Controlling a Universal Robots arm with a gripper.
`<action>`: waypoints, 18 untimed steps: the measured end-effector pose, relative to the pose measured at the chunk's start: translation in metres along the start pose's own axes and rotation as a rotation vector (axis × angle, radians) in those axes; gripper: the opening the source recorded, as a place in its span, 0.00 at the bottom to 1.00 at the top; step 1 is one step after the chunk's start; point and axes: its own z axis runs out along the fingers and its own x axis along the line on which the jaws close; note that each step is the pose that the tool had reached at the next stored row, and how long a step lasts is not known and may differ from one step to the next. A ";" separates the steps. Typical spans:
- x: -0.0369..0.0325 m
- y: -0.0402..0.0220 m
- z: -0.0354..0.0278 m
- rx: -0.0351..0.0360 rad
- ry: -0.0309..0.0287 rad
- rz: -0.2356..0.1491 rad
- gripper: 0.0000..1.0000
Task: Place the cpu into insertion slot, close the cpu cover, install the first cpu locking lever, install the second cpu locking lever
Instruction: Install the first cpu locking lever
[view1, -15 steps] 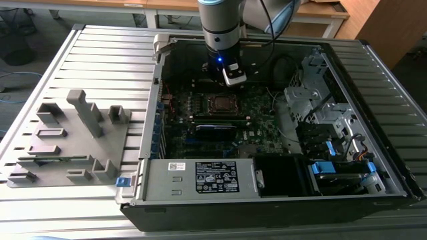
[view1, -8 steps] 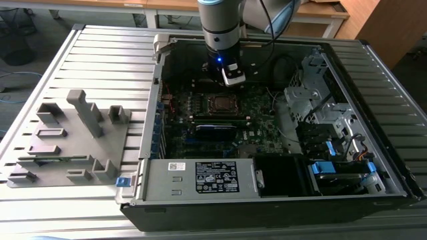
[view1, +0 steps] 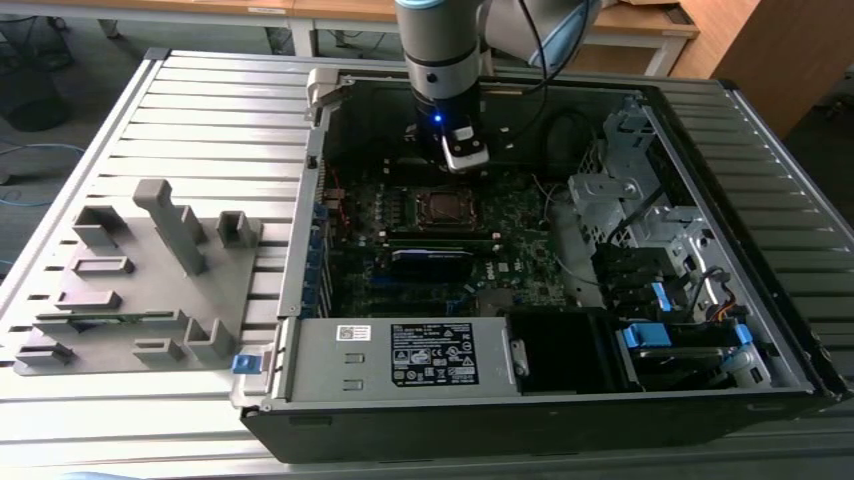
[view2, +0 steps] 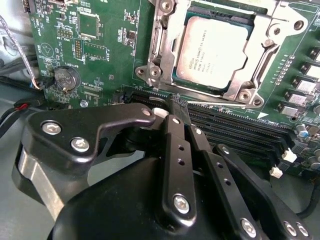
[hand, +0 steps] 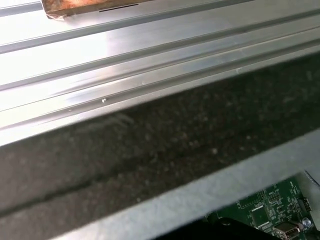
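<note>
The cpu (view2: 212, 50), a flat grey-brown metallic square, lies in the insertion slot (view1: 442, 206) on the dark green motherboard (view2: 100, 55). The silver cpu cover (view2: 161, 47) lies flat around it, so the chip shows through its window. My gripper (view2: 176, 106) hovers just beside the socket, over the memory slots. Its black fingers (view2: 172, 145) are pressed together, shut with nothing between them. In the exterior view the gripper (view1: 463, 160) hangs inside the open computer case, a little behind the socket.
Long black memory slots (view2: 240, 130) run beside the socket, and a coin battery (view2: 65, 79) sits nearby. The case holds a power supply (view1: 400, 355) at the front and drive cages (view1: 641, 230) on the exterior view's right. A grey fixture tray (view1: 134, 270) lies outside the case.
</note>
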 end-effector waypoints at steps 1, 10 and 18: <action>0.0002 0.0002 0.0000 0.0001 0.0000 0.000 0.10; 0.0032 0.0006 -0.0004 0.0007 -0.0009 0.005 0.10; 0.0041 0.0013 -0.0004 0.0038 -0.0044 0.024 0.10</action>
